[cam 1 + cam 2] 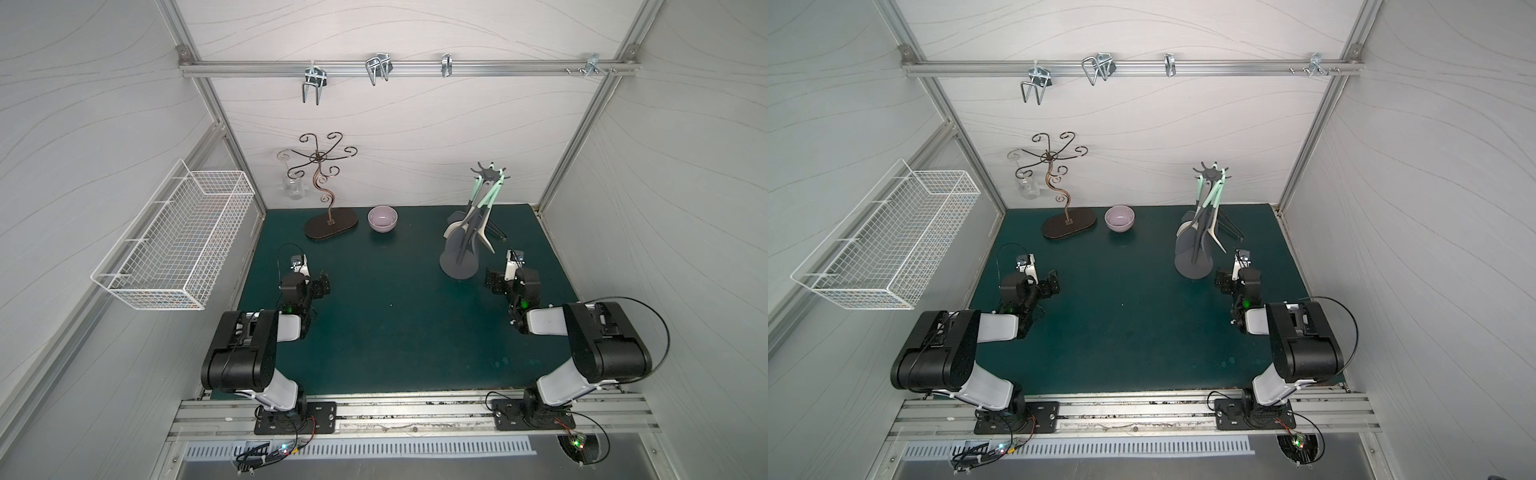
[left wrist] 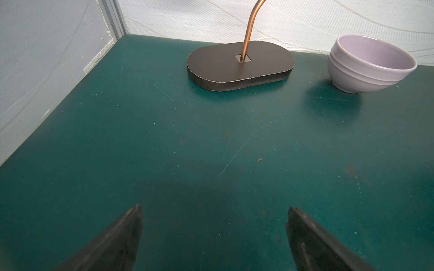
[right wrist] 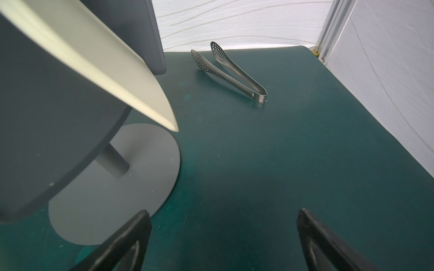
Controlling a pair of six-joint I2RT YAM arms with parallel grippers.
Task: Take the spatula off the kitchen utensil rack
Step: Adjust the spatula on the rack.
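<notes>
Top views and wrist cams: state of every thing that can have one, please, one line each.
kitchen utensil rack: upright, loaded.
hanging utensils: hung on the rack, none lifted.
left pincer: open, empty.
right pincer: open, empty, beside the rack.
lilac bowl: upright, empty.
metal tongs: lying on the mat, spread open.
brown scrolled-wire stand: upright, one clear glass hanging.
wire basket: appears empty.

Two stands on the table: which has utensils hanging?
The dark grey stand with the round base, nearer the right arm; the oval-based brown wire stand has none.
</notes>
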